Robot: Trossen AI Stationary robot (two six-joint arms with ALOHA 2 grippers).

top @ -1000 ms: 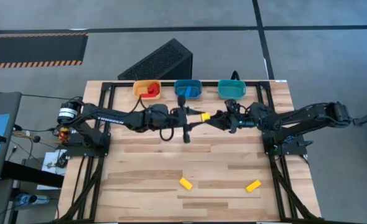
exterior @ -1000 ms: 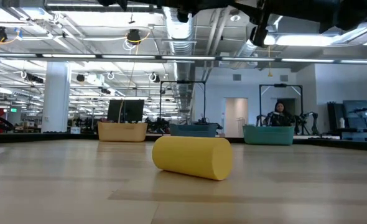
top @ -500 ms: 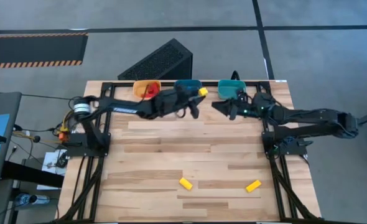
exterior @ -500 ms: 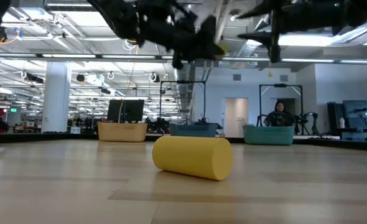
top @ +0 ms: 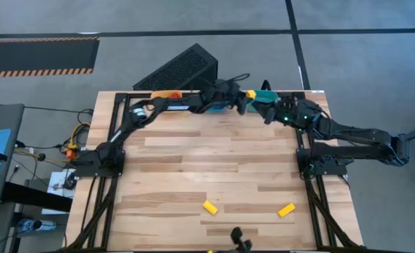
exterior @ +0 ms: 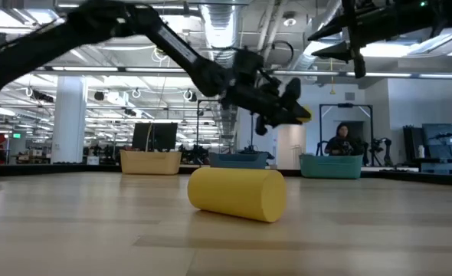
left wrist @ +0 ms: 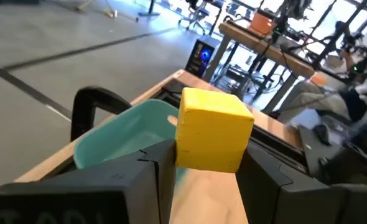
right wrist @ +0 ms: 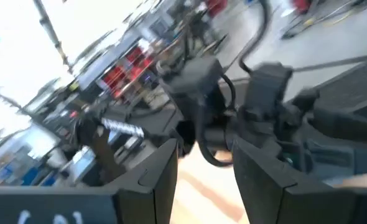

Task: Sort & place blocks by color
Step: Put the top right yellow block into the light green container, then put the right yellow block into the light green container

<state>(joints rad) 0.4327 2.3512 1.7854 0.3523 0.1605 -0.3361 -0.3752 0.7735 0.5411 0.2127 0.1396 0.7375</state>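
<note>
We see the left gripper reaching across the far edge of the pale wooden table, its two dark fingers clamped on a small yellow cube block raised just beside the teal plastic bin. The right gripper hovers close by near the same bin, fingers parted and empty. Two more yellow blocks lie at the near edge, one short bar and another well apart from it. A yellow cylinder block lies on the tabletop.
</note>
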